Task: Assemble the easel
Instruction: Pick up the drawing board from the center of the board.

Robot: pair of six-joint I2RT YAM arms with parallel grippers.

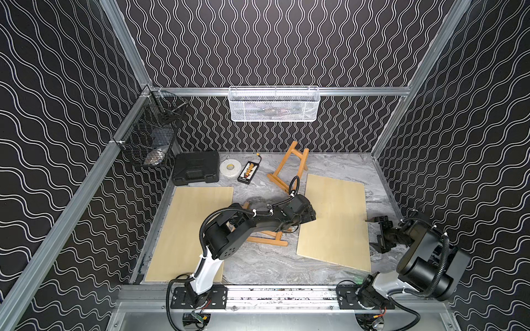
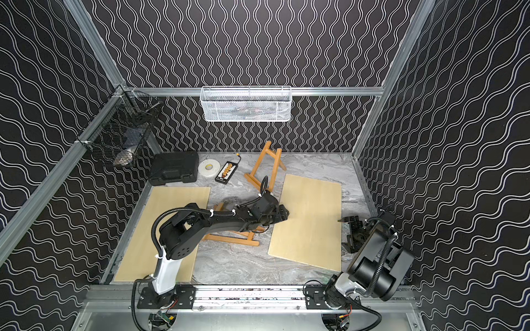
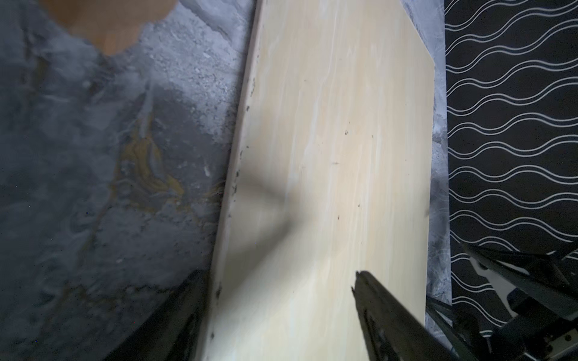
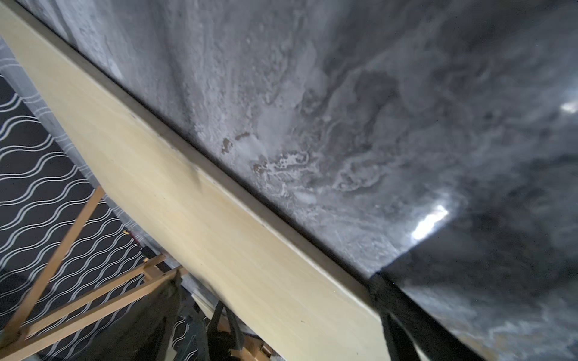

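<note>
Two orange wooden easel frames show in both top views. One stands tilted near the back wall (image 1: pixel 289 166) (image 2: pixel 265 166). The other lies flat (image 1: pixel 268 239) (image 2: pixel 239 239), partly hidden under my left arm. A pale plywood board (image 1: pixel 335 223) (image 2: pixel 309 220) lies flat at the right. My left gripper (image 1: pixel 312 214) (image 3: pixel 281 281) is open at that board's left edge, one finger (image 3: pixel 384 312) over the board (image 3: pixel 337 140) and the other over the table. My right gripper (image 1: pixel 376 233) (image 4: pixel 281 297) is open at the board's (image 4: pixel 187 203) right edge.
A second plywood board (image 1: pixel 195 229) lies at the left, under my left arm's base. Along the back stand a black case (image 1: pixel 196 167), a white tape roll (image 1: pixel 230 168) and a small black device (image 1: pixel 249 172). A white mesh basket (image 1: pixel 274 104) and a black wire basket (image 1: pixel 152 137) hang on the rails.
</note>
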